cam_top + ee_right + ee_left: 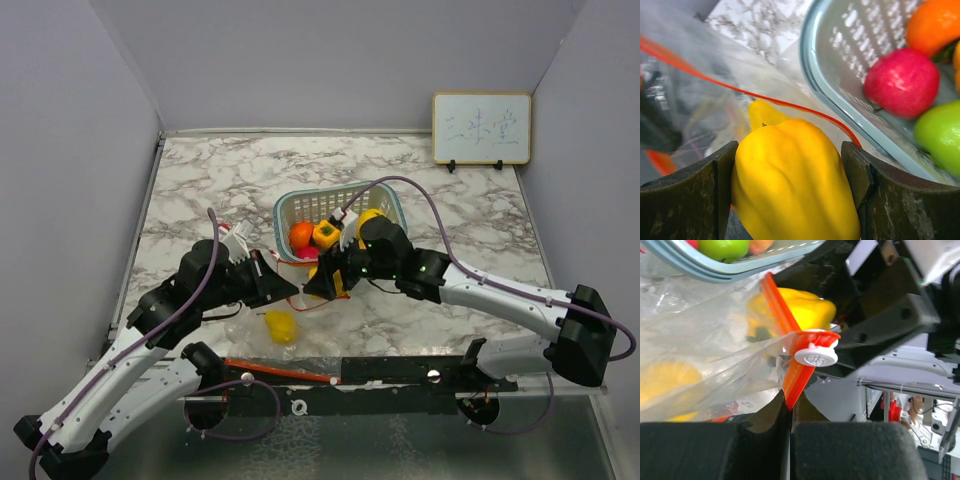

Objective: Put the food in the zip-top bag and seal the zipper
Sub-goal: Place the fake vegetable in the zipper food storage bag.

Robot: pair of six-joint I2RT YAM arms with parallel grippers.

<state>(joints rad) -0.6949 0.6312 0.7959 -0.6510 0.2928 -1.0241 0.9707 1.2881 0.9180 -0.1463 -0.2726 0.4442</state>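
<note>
My right gripper (pixel 326 281) (pixel 792 187) is shut on a yellow bell pepper (pixel 790 175) (pixel 335 283) and holds it at the mouth of the clear zip-top bag (pixel 262 330) (pixel 695 335). My left gripper (pixel 278 287) (pixel 790 407) is shut on the orange-red zipper (pixel 796 377) and holds the mouth up, with the white slider (pixel 815 356) just above the jaws. The zipper also shows in the right wrist view (pixel 770 101). A yellow round food (pixel 281 326) (pixel 665 385) lies inside the bag. The pepper (pixel 802 310) shows behind the strip.
The teal lattice basket (pixel 290 207) (pixel 840 107) stands just behind the grippers. It holds an orange fruit (pixel 301 235) (pixel 935 22), a yellow-orange pepper (pixel 326 234), a red ball (pixel 901 82) and a green one (pixel 940 132) (pixel 725 247). A whiteboard (pixel 481 128) leans at the back right.
</note>
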